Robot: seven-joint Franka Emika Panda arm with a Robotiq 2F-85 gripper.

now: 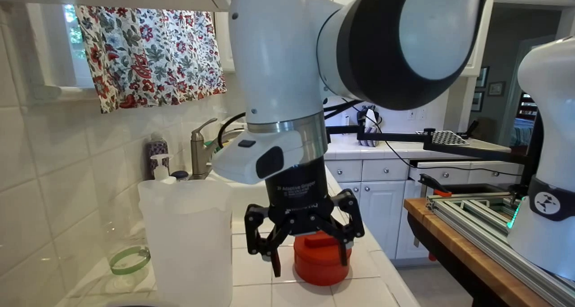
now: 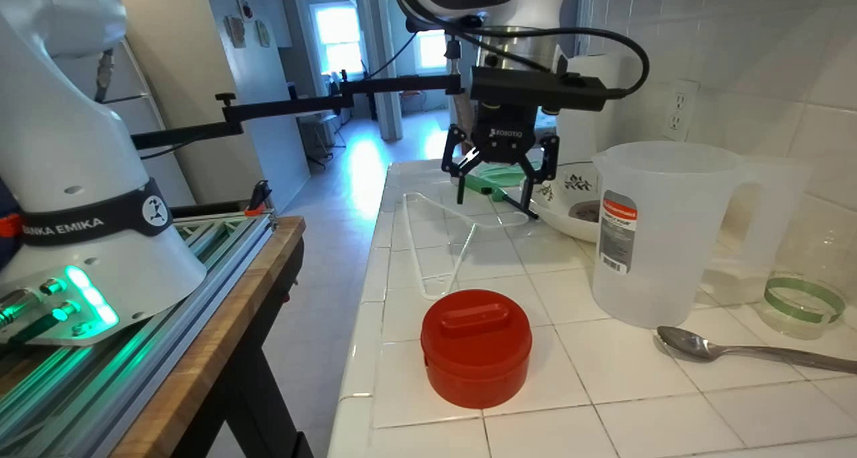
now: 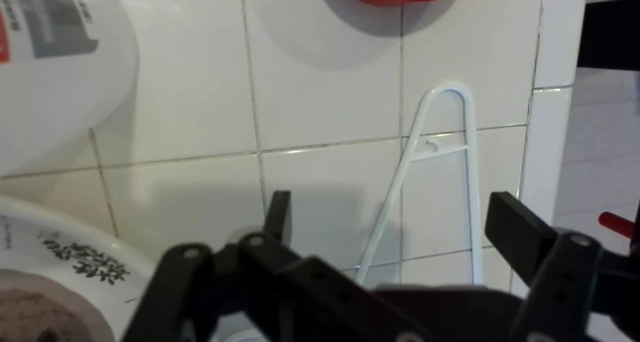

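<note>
My fingers (image 3: 280, 214) stand wide apart with nothing in hold, hanging over the tiled desk (image 2: 656, 424). Between the two in my wrist view: white plastic hanger (image 3: 473, 192), lying on the tile, close along the desk edge away from the wall (image 2: 743, 49). Can't tell the height from fingers to hanger. Toward the wall edge, close by: white bowl (image 3: 55, 224), dark leaf print, partly cut off in my wrist view. In an exterior view I also get a green-handled tool (image 2: 483, 185) behind the fingers, partly covered, type unclear.

Further out: red container (image 2: 477, 347), lidded, upright, near the same edge as the hanger and just apart from its rounded end. Toward the wall edge from there: frosted plastic pitcher (image 2: 659, 244), upright. Metal spoon (image 2: 750, 352) lies flat near the pitcher's base. Clear jar (image 2: 800, 311) with a green band stands close to the wall edge, near the pitcher.

Farthest down the desk, I see in an exterior view, past the pitcher: white pump bottle (image 1: 161, 170) and metal faucet (image 1: 197, 154), both along the wall edge. Floral curtain (image 1: 152, 58) hangs on that wall, higher than the faucet.
</note>
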